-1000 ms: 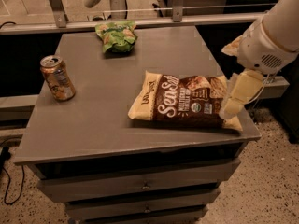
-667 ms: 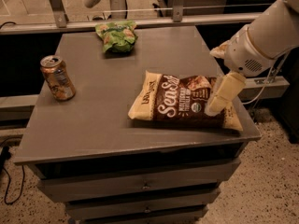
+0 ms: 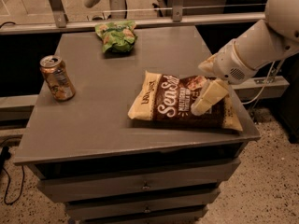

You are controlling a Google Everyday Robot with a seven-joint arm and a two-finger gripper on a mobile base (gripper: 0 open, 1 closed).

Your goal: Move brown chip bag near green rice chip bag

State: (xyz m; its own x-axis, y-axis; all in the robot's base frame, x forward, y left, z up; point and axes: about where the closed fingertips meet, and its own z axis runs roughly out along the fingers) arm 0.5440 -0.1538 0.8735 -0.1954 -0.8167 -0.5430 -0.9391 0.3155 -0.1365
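Claw [image 3: 200, 107] over brown chip bag [image 3: 163, 104], rt half.

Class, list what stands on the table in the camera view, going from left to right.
drink can → green chip bag → brown chip bag. The end effector is over that bag's right half, so it is left out.

The hand [image 3: 202, 105] is low over the brown chip bag [image 3: 163, 107]; the green rice chip bag [image 3: 117, 35] lies well apart.
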